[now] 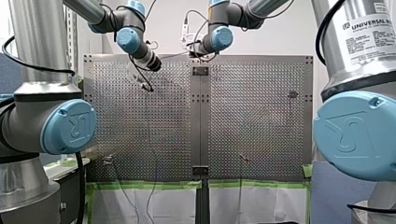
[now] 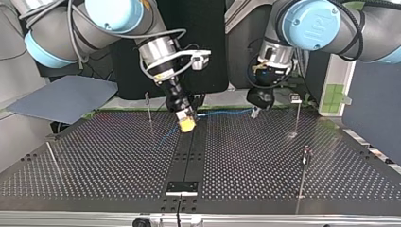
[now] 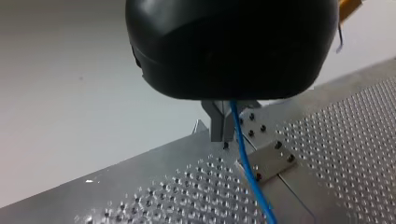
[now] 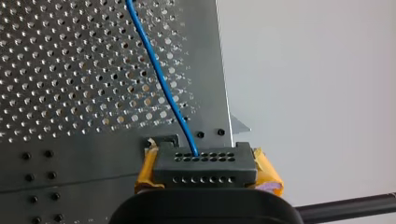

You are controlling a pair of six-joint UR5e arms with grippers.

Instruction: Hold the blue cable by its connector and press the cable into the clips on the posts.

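Blue cable runs nearly straight between the two arms, above the counter's far edge in the top view, with its long axis lying across that view. The yellow-padded right fingers are pressed on the black connector, and the cable leaves it ahead over the perforated plate. The bare-metal left fingers appear closed on the cable further along; it passes between them and runs on ahead. A post topped by a clip stands well away from the left fingers, on the side away from the connector. Another post stands near the right fingers, on their outer side. The held span lies between these posts and touches neither. The coming move therefore likely means carrying the span sideways to a clip, and the left arm is nearer the clipped post.
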